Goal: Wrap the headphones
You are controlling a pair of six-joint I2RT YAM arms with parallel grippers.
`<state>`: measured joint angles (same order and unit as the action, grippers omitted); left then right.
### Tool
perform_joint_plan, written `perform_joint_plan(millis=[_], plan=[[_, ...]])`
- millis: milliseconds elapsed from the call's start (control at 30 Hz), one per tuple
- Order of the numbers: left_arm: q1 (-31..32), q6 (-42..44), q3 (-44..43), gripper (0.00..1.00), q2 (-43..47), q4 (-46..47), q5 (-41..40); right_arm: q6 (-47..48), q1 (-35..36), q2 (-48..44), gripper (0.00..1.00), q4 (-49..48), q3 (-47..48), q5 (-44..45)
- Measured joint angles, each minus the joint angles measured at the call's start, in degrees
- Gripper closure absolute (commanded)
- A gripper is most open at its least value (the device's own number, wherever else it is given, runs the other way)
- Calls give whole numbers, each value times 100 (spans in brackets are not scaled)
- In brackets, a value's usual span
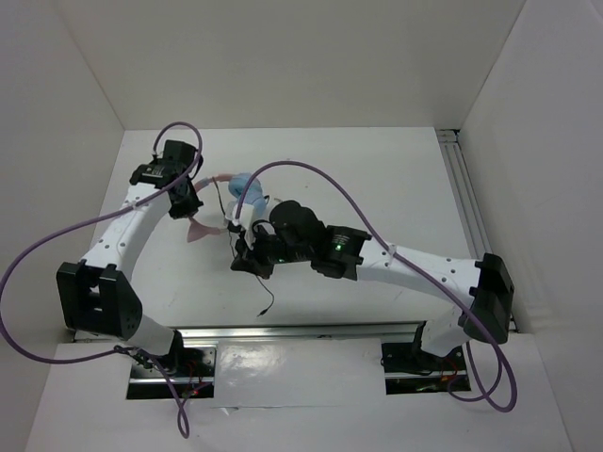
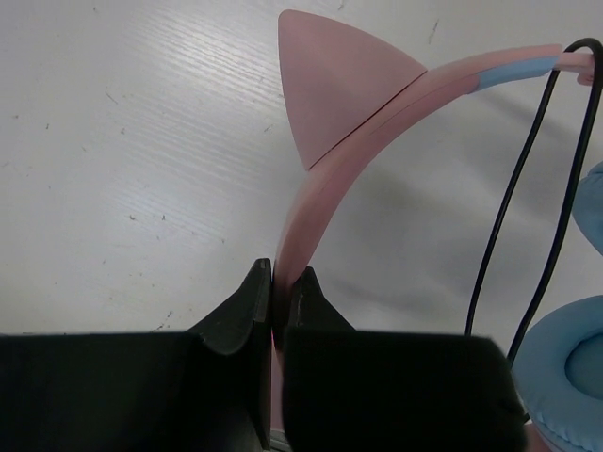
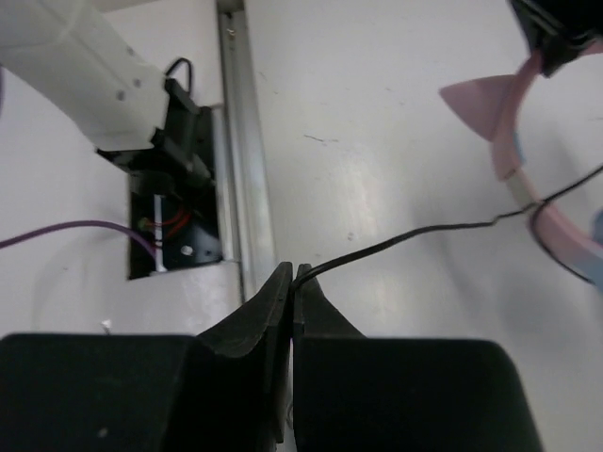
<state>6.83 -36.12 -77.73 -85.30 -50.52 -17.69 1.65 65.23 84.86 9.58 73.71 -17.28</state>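
Observation:
The headphones (image 1: 243, 188) lie between the two arms, with a pink headband (image 2: 325, 179), a pink cat ear (image 2: 334, 85) and light-blue ear cups (image 2: 565, 367). My left gripper (image 2: 278, 282) is shut on the pink headband, near the table's back left (image 1: 185, 201). My right gripper (image 3: 293, 282) is shut on the thin black cord (image 3: 415, 235), which runs from its jaws to the headband (image 3: 504, 141). In the top view the right gripper (image 1: 247, 252) sits just in front of the ear cups, and the cord's loose end (image 1: 265, 299) trails toward the near edge.
Thick purple robot cables (image 1: 320, 174) arc over both arms. A metal rail (image 1: 301, 331) runs along the near table edge, with the arm bases (image 1: 174, 353) on its near side. White walls enclose the table at left, back and right.

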Motion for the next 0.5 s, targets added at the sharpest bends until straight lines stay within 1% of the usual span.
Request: perform_joint_plan(millis=[100, 300, 367, 500], plan=[[304, 107, 52, 100, 0, 79, -225, 352, -125, 87, 100, 496, 404, 433], [1178, 190, 214, 100, 2, 81, -697, 986, -365, 442, 100, 1388, 1377, 1530], [1375, 280, 354, 100, 24, 79, -710, 1145, -376, 476, 100, 1574, 1473, 1893], [1438, 476, 743, 100, 295, 81, -719, 1355, -415, 479, 100, 1792, 1447, 2531]])
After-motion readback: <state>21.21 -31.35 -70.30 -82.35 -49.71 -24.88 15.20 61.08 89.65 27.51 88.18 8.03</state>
